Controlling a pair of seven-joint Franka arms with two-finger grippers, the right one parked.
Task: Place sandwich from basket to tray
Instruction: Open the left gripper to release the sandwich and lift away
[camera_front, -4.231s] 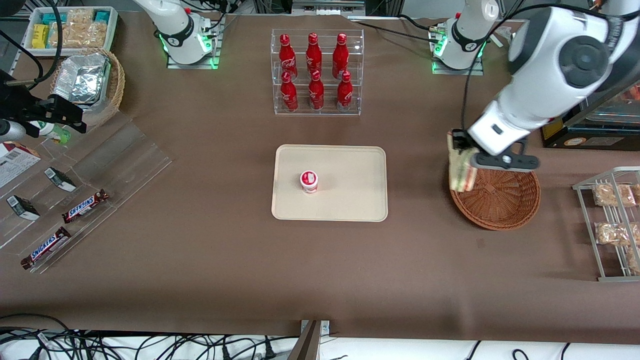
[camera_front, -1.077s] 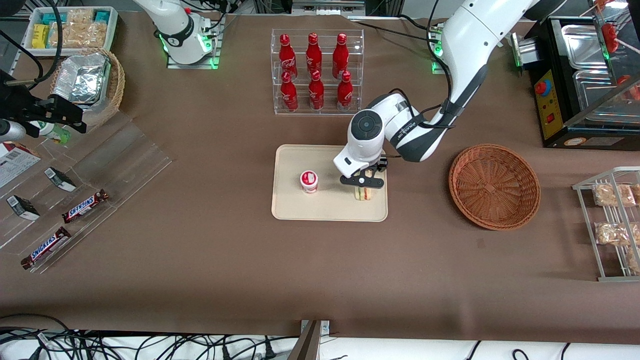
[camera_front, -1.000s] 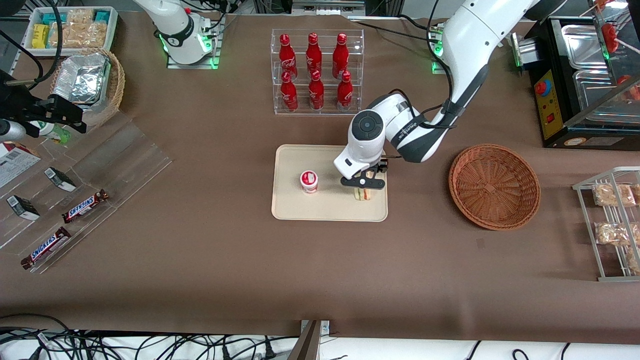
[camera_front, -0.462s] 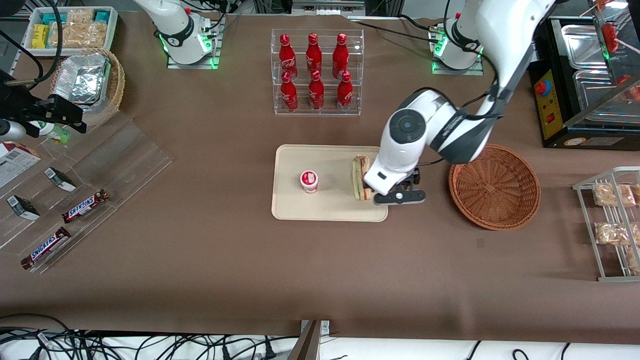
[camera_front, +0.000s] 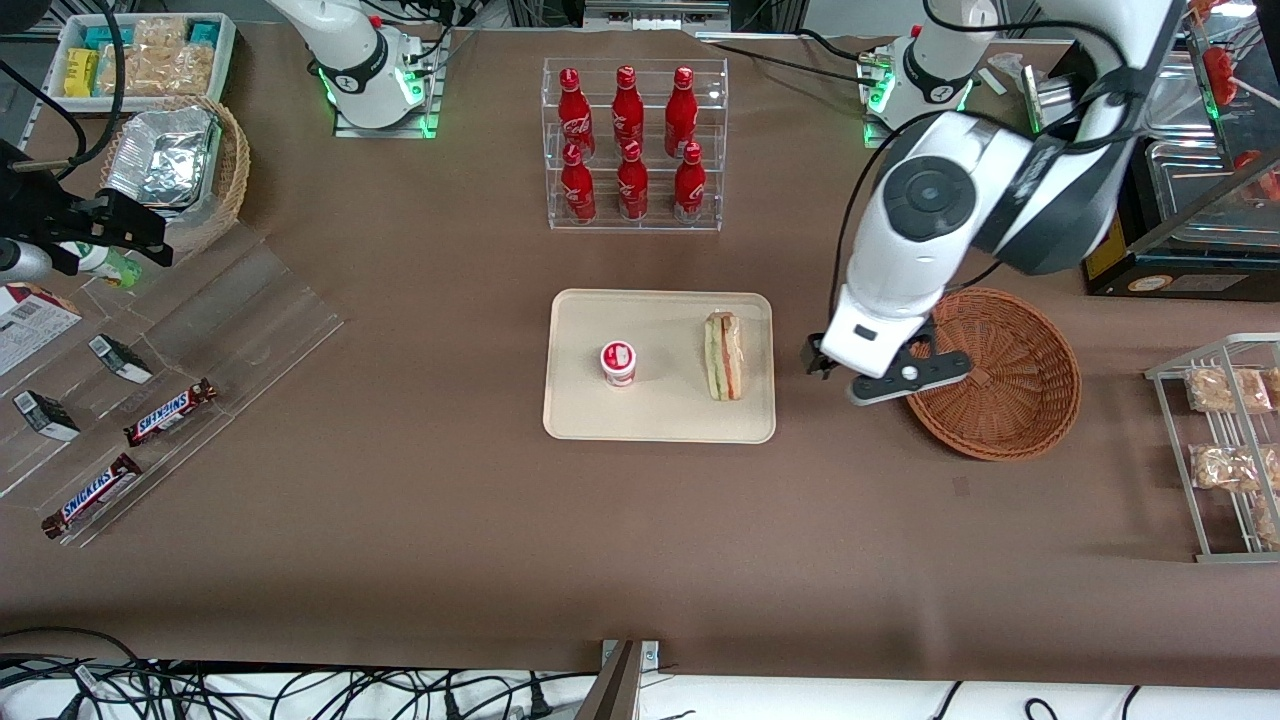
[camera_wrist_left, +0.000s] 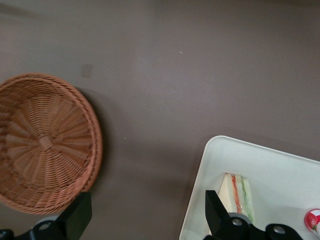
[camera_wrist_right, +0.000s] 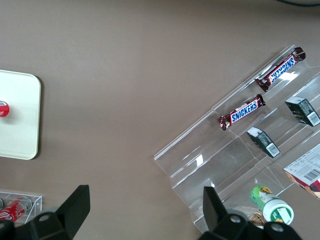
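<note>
My gripper hangs above the bare table in the gap between the tray and the basket, fingers spread apart with nothing between them. Through my wrist camera I see brown tabletop in that gap, the basket's woven rim to one side and the tray's rounded corner to the other.

The sandwich lies from me toward the parked arm's end of the table, flat on the tray close along the short edge that faces the basket. Its long axis runs parallel to that edge, pointing from the front camera toward the bottle rack. The red and green filling stripes show along its length in the wrist view too. It rests wholly inside the raised rim, apart from the small red-capped cup that stands near the tray's middle.

The basket holds nothing I can see. I judge the placing done, so the coming move is only a withdrawal. The relation that counts is that the sandwich is off to my side, not beneath me, so rising or drawing toward my own base should not disturb it. The basket's near rim sits just beside and under my wrist. The open room is upward and over the bare table nearer the front camera; I would keep clear of the rack.
</note>
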